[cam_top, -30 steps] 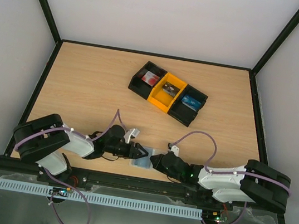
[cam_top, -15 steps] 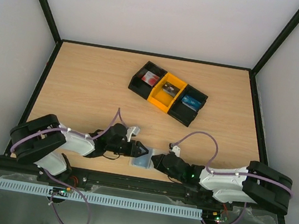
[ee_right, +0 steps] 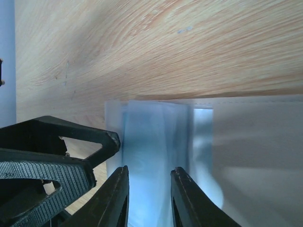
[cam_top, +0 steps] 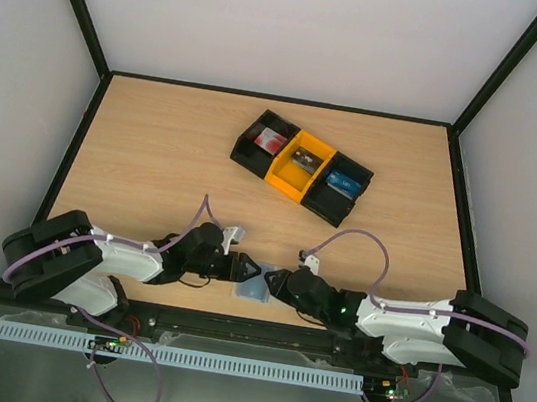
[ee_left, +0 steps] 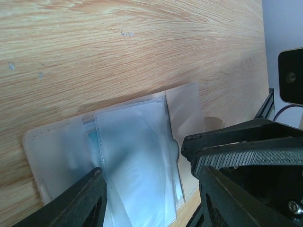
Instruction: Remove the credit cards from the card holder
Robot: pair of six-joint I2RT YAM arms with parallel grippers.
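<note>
The card holder (cam_top: 254,290), a translucent pale grey-blue sleeve, lies flat at the table's near edge between my two grippers. My left gripper (cam_top: 244,269) is open. In the left wrist view (ee_left: 149,182) its jaws stand wide apart over the card holder (ee_left: 137,151). My right gripper (cam_top: 272,283) is open. In the right wrist view (ee_right: 150,172) its jaws straddle a raised flap of the holder (ee_right: 156,137) with a narrower gap. A bluish edge (ee_left: 92,137) shows inside the sleeve; I cannot tell whether it is a card. A red card (cam_top: 271,141) lies in the tray.
A black-and-yellow three-compartment tray (cam_top: 330,203) stands mid-table, with a dark item (cam_top: 304,162) in its yellow middle and a blue one (cam_top: 342,182) on the right. The table's near edge and rail (cam_top: 249,332) run just in front of the holder.
Both grippers have opened a little at the card holder on either side. The right gripper rose slightly and the left gripper shifted slightly left and up.
</note>
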